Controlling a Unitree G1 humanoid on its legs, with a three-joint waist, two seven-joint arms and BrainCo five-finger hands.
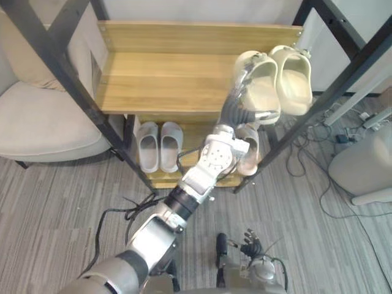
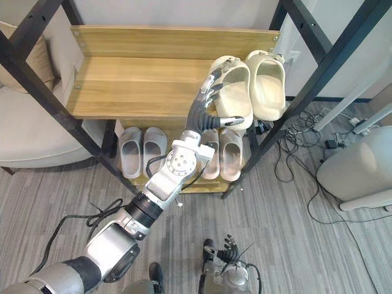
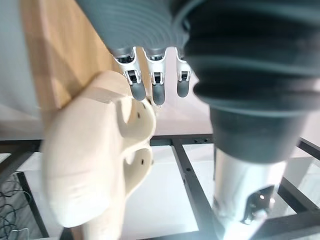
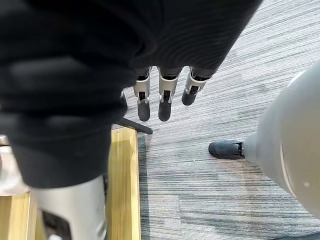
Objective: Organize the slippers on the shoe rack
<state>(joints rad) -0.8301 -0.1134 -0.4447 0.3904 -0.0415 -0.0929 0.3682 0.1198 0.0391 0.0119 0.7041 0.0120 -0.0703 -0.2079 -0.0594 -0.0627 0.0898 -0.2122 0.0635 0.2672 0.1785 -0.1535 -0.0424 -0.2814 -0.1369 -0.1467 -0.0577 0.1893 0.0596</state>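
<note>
The shoe rack (image 2: 135,79) stands at the far middle of the scene, a black metal frame with two wooden shelves, the upper one bare over its left and middle parts. To its left sits a pale cushioned seat (image 1: 43,122), and to the right, on the grey striped carpet (image 2: 275,233), a rounded pale object (image 2: 358,168) with loose cables (image 2: 300,138) lying between it and the rack.

The robot's left arm reaches up from the near left to the right end of the upper shelf. A pair of cream slippers rests there side by side, toes toward the far edge: the left cream slipper (image 2: 233,92) and, touching it, the right cream slipper (image 2: 269,82). On the lower shelf a grey pair (image 2: 142,150) lies at the left, and a pinkish pair (image 2: 222,153) at the right, partly behind the arm.

The left hand (image 2: 201,107) lies against the left cream slipper, its fingers (image 2: 208,86) straight and spread along the slipper's left side, its thumb stretched across the near end. The right hand (image 4: 165,100) hangs low over the carpet near the rack's base, its fingers straight and holding nothing.
</note>
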